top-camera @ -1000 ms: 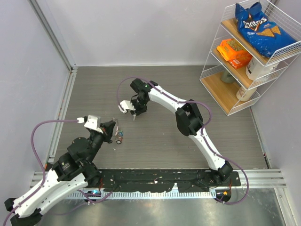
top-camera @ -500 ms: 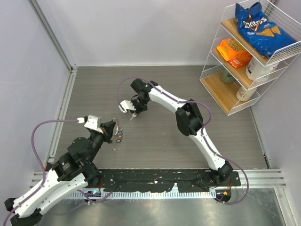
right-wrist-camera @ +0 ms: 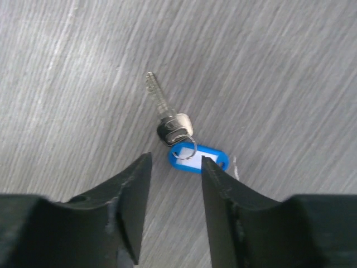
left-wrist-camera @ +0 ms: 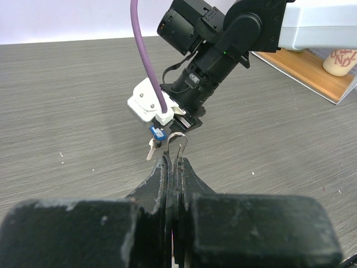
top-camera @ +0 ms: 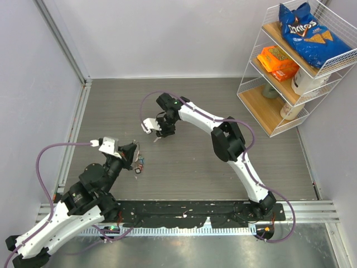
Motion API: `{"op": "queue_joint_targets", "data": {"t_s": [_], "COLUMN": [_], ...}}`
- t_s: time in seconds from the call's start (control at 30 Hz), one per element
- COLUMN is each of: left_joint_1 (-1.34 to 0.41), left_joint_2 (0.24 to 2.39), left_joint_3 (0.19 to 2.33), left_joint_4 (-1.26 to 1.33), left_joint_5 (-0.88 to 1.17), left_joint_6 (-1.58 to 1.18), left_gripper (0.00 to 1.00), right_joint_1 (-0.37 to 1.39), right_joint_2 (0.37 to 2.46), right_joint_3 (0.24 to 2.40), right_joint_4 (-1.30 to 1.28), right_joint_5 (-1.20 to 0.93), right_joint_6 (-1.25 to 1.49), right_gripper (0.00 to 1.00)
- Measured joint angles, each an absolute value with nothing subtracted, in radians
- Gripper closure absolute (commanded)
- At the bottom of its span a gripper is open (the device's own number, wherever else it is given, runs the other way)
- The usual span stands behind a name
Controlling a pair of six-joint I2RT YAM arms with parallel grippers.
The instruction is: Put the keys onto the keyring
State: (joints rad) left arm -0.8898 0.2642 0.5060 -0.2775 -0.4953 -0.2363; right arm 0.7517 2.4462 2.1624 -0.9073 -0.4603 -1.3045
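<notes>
The left wrist camera shows what the overhead view cannot: the left gripper (left-wrist-camera: 174,163) has its fingers pressed fully together on the lower part of the keyring (left-wrist-camera: 177,145), a thin wire loop standing upright above the fingertips. From the top view the ring is too fine to make out, but that view shows a small cluster of keys (top-camera: 138,163) with red and blue bits just beside the left gripper's tip; whether they touch the ring cannot be told. The right wrist camera shows the right gripper (right-wrist-camera: 175,162) partly open and holding nothing, poised over a blue-tagged key (right-wrist-camera: 164,107) that lies flat on the table (top-camera: 262,162), its tag nearest the fingertips and its blade pointing away. Compared with a second ago, the key cluster has shifted slightly toward the left arm and the right arm's elbow has eased a little to the right, while its gripper hangs over much the same spot. Both grippers work left of centre, well apart from the rear wall (top-camera: 167,39) and from the wire shelf rack (top-camera: 254,78) at the right; the left wall (top-camera: 33,100) is the nearer boundary.
</notes>
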Motion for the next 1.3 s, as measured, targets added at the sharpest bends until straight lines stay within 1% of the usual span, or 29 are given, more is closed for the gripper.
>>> {"op": "queue_joint_targets", "data": {"t_s": [0.07,0.13,0.3,0.5,0.77,1.03,1.3], "left_joint_1": [-0.89,-0.89,-0.89,-0.89,-0.89,-0.89,-0.89], "left_joint_2": [0.264,0.264,0.266,0.266,0.266,0.267,0.272], "left_joint_3": [0.506,0.506,0.506,0.506,0.506,0.504,0.504], "left_joint_4": [-0.278,-0.278,-0.277,-0.277,-0.277,-0.275,-0.274], "left_joint_5": [-0.495,-0.495,-0.495,-0.495,-0.493,-0.493,-0.493], "left_joint_6": [-0.236,-0.236,-0.236,-0.236,-0.236,-0.236,-0.236], "left_gripper": [1.0,1.0,1.0,1.0,1.0,1.0,1.0], "right_joint_1": [0.752,0.754,0.758,0.76,0.76,0.762,0.773], "right_joint_2": [2.443,2.441,2.441,2.453,2.481,2.509,2.509], "right_joint_3": [2.162,2.162,2.173,2.257,2.264,2.265,2.267], "right_joint_4": [-0.881,-0.859,-0.831,-0.862,-0.923,-0.961,-0.979], "right_joint_5": [-0.46,-0.461,-0.462,-0.472,-0.457,-0.455,-0.439], "right_joint_6": [-1.29,-1.28,-1.268,-1.281,-1.327,-1.348,-1.378], "right_gripper": [0.47,0.43,0.41,0.39,0.36,0.35,0.37]}}
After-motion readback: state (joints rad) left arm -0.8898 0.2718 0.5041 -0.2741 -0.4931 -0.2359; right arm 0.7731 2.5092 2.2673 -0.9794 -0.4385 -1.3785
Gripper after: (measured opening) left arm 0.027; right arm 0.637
